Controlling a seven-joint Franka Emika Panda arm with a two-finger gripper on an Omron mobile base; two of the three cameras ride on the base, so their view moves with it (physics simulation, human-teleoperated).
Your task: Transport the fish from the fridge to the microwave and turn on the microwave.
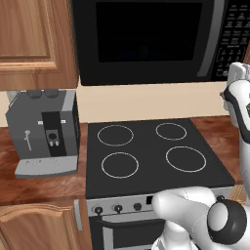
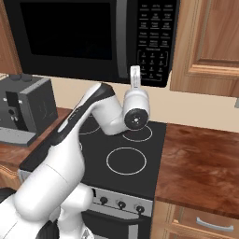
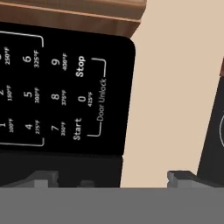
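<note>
Our hand (image 2: 135, 74), fingers spread and empty, faces the microwave (image 2: 88, 37) keypad (image 3: 52, 92), its Start key (image 3: 77, 129) just ahead.

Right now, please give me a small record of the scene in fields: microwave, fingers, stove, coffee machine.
microwave: black microwave above the stove, door shut
keypad: white-marked keypad at its right; Start and Stop labels readable in the hand view
fingers: gripper raised in front of the keypad's lower edge, fingers open, holding nothing
stove: black cooktop with four ring burners, bare
coffee machine: grey coffee machine on the wooden counter left of the stove
</note>
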